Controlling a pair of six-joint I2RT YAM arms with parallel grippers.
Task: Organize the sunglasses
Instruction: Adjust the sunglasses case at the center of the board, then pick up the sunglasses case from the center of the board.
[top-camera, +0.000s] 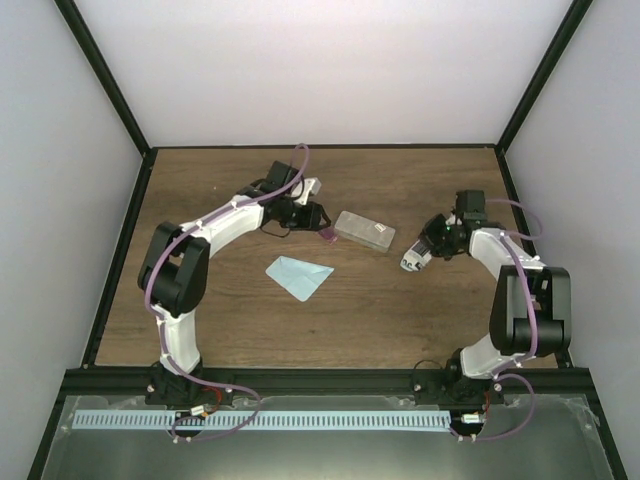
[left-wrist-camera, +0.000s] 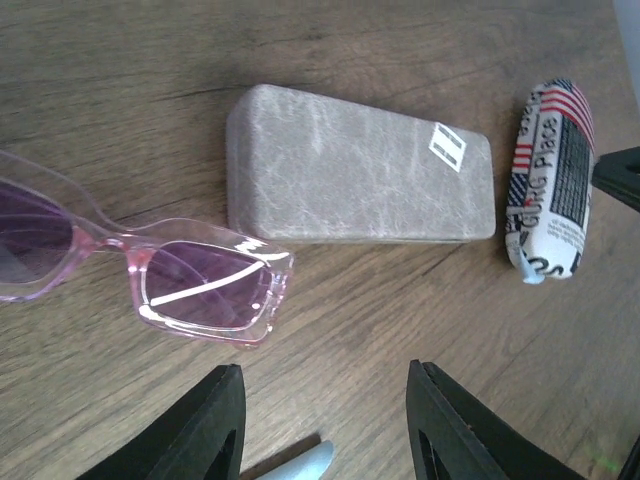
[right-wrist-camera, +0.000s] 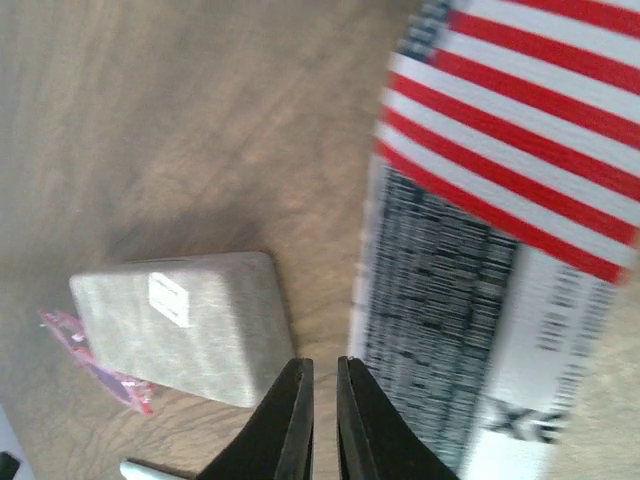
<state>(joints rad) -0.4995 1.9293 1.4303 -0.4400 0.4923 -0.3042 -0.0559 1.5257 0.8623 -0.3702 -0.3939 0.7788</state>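
Left wrist view is being filled by the purple-tinted sunglasses (left-wrist-camera: 200, 285) lying uncased on the surface (left-wrist-camera: 150, 60) beside the shut grey case (left-wrist-camera: 360, 175), the left claw (left-wrist-camera: 322, 375) being seen released, the right claw (right-wrist-camera: 322, 362) clenched on nothing, so storing is being judged undone.

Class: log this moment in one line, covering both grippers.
left gripper open near pink sunglasses | right gripper shut beside striped case | grey case lies between

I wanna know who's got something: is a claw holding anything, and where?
Nothing. The left claw is open, short of the pink sunglasses; the right claw is shut, empty, beside the striped case.
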